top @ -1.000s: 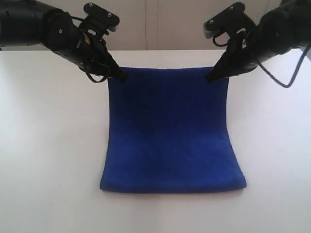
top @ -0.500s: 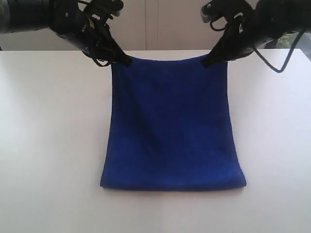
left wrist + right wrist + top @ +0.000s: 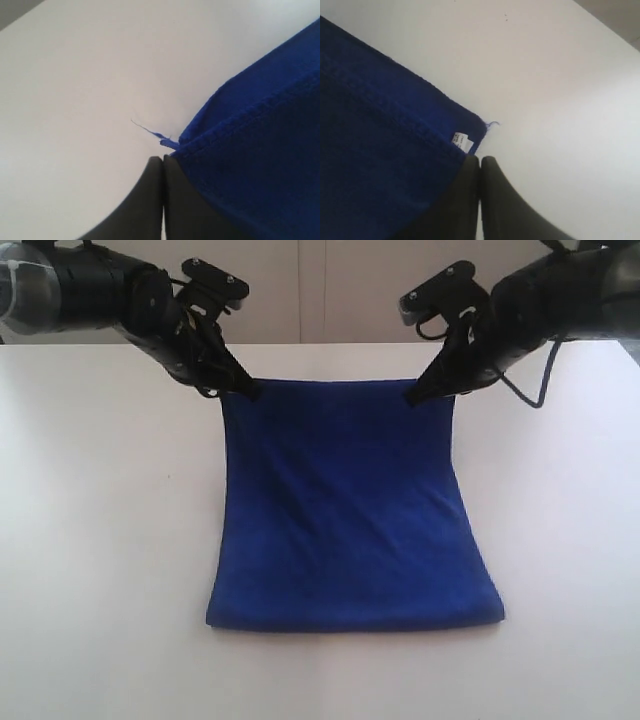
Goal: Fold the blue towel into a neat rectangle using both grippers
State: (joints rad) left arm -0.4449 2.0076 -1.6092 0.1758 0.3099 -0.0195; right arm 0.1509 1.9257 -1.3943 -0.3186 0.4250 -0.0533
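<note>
The blue towel (image 3: 345,510) lies on the white table (image 3: 100,540), its near folded edge flat and its far edge lifted. My left gripper (image 3: 247,392) is shut on the far left corner, and my right gripper (image 3: 415,398) is shut on the far right corner. In the left wrist view the shut gripper (image 3: 163,159) has the towel's hemmed corner (image 3: 260,140) against one finger, with a loose thread sticking out. In the right wrist view the shut gripper (image 3: 480,159) sits at the towel's corner (image 3: 380,150), beside a small white label (image 3: 462,142).
The table's far edge (image 3: 320,343) runs just behind the grippers, with a pale panelled wall (image 3: 320,290) beyond it. Bare white tabletop spreads to the left and right of the towel and in front of it.
Both grippers rose with the towel's far edge, then came back down. The right gripper has shifted inward to the left, so the lifted edge is narrower and slightly slack.
</note>
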